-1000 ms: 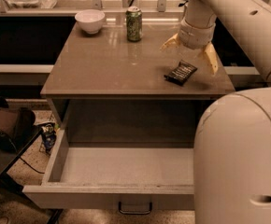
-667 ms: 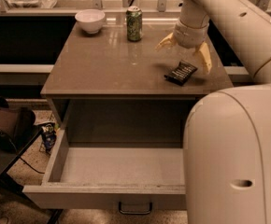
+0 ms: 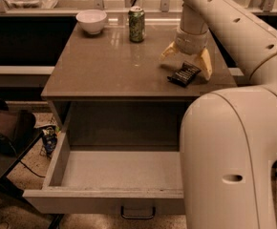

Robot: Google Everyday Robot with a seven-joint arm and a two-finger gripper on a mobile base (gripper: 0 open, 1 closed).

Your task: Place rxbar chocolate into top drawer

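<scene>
Yellowish and spread wide, the gripper (image 3: 187,60) hangs over the right side of the cabinet top (image 3: 105,66), holding nothing. At its six o'clock, close under the fingers, the rxbar chocolate (image 3: 184,74) lies flat on the top. A green can (image 3: 137,24) stands at ten o'clock, with a white bowl (image 3: 91,21) beyond it. The top drawer (image 3: 105,203) is pulled open at seven o'clock

My gripper (image 3: 186,65) hangs in the upper right of the frame, pointing downward. Its two yellowish fingers (image 3: 205,62) are spread wide apart, one out to the left and the other lower on the right. My wrist (image 3: 192,36) stands upright just above it. My arm (image 3: 239,30) sweeps from the top centre down along the right edge, and its bulky pale link (image 3: 229,161) fills the lower right corner.
</scene>
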